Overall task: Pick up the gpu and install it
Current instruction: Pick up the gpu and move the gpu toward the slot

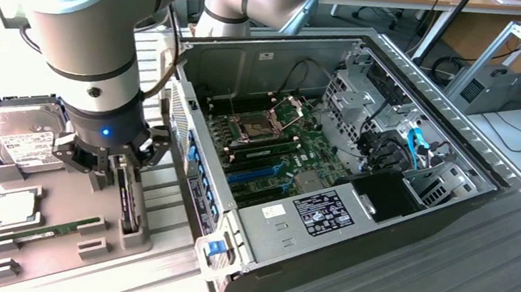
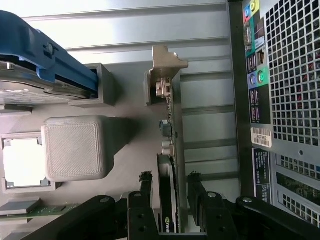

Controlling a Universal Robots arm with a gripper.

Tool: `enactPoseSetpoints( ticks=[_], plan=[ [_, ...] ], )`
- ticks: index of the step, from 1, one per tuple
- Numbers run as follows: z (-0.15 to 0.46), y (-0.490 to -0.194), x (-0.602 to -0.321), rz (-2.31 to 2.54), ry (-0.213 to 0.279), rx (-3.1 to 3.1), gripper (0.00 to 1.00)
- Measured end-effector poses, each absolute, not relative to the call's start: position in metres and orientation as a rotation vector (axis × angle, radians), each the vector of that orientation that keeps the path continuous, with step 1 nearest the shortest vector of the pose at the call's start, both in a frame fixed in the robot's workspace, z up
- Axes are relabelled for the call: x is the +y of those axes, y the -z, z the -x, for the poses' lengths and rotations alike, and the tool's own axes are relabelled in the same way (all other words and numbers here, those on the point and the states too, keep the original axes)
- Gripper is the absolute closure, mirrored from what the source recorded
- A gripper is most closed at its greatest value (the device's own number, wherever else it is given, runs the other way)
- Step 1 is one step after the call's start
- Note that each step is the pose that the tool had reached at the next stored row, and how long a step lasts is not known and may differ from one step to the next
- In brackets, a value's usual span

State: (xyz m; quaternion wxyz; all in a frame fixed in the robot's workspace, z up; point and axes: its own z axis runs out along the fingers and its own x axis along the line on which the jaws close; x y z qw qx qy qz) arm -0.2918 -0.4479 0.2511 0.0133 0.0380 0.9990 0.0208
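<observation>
- At the lower left of the exterior view, a grey moulded parts tray (image 1: 63, 206) carries the gpu (image 2: 167, 200), a slim dark expansion card with a silvery end bracket. It stands on edge in its slot.
- Black two-fingered gripper (image 2: 170, 176): the jaws are part open, one finger on either side of the card. They hold nothing, and no contact is evident.
- Grasp, as a judgement: keep the card centred between the fingers and close squarely on its flat faces, clear of the bracket.
- Farther back, at centre frame, the open black tower case (image 1: 249, 59) shows blue motherboard slots (image 1: 256, 172). No card is seated there.
</observation>
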Motion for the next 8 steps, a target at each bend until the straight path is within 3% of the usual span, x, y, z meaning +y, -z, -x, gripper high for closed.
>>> enactPoseSetpoints(
  ticks=[8],
  plan=[
    [0.2919, -0.2423, -0.4479, -0.118, -0.065, 3.112, 0.58]
  ],
)
